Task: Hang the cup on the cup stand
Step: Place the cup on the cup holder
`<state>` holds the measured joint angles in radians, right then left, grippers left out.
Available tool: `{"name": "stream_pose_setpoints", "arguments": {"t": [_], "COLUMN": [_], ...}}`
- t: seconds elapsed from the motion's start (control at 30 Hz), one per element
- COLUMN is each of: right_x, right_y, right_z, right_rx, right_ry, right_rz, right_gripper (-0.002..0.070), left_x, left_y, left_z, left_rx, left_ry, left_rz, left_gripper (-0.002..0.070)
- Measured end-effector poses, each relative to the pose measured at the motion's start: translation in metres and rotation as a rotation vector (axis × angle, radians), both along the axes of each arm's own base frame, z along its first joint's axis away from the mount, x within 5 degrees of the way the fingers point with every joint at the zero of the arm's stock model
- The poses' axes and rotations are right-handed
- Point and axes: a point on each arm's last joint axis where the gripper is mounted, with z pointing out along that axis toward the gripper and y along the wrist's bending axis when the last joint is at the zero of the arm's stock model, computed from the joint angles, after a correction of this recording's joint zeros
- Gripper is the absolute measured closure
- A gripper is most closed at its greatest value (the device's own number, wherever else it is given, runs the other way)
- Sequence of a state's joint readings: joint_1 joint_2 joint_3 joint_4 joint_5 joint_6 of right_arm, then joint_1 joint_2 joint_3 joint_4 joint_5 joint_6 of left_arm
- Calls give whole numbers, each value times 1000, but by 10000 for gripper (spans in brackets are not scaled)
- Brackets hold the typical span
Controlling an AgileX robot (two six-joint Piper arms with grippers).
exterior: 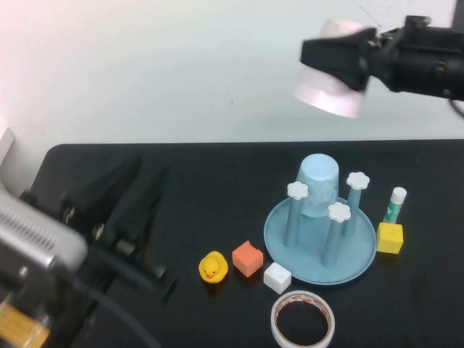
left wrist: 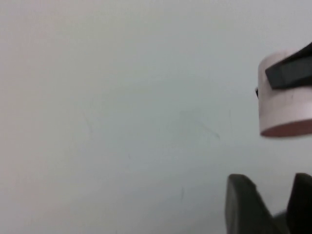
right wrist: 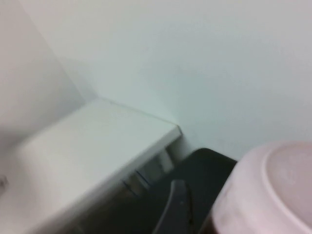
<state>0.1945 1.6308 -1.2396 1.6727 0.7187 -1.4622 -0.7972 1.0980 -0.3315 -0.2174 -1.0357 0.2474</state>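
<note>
The pale pink cup (exterior: 330, 94) hangs upside down, mouth downward, high above the table. My right gripper (exterior: 337, 61) holds it, coming in from the right, above the cup stand (exterior: 362, 255). The stand is a light blue round tray with blue pegs and white flower caps (exterior: 338, 212). A light blue cup (exterior: 317, 185) sits inverted on its back peg. My left gripper (exterior: 150, 168) is held high at the left of the table, open and empty. The left wrist view shows its fingers (left wrist: 243, 204) apart and the pink cup (left wrist: 285, 107) far off. The cup (right wrist: 273, 190) fills a corner of the right wrist view.
In front of the stand lie a yellow duck (exterior: 213, 267), an orange cube (exterior: 247, 258), a white cube (exterior: 277, 278) and a tape roll (exterior: 303, 319). A yellow cube (exterior: 389, 238) and a glue stick (exterior: 395, 204) stand to its right.
</note>
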Motion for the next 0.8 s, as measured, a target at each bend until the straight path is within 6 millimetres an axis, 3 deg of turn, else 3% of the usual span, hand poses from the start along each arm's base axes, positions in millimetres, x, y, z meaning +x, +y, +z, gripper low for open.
{"name": "stream_pose_setpoints", "arguments": {"t": [0.13,0.23,0.5,0.8], "right_x": [-2,-2,16,43], "right_y": [-13,-16,-30,-39], "right_z": [-7,-15,-36,-91], "right_rx": [-225,-406,-559,-578], "right_ry": [-216,-324,-309,-156], "right_rz": [103,147,53,26], "right_gripper": [78,78,78,78], "left_x": [-13,-17,-19,-20], "left_y": [11,16,17,15], "left_z": [-15,-26,-32,-34], "left_rx": [47,75,70,87], "left_ry": [84,124,173,186], "left_rz": [-21,-26,-41,-59], "left_gripper": [596,651,675,675]}}
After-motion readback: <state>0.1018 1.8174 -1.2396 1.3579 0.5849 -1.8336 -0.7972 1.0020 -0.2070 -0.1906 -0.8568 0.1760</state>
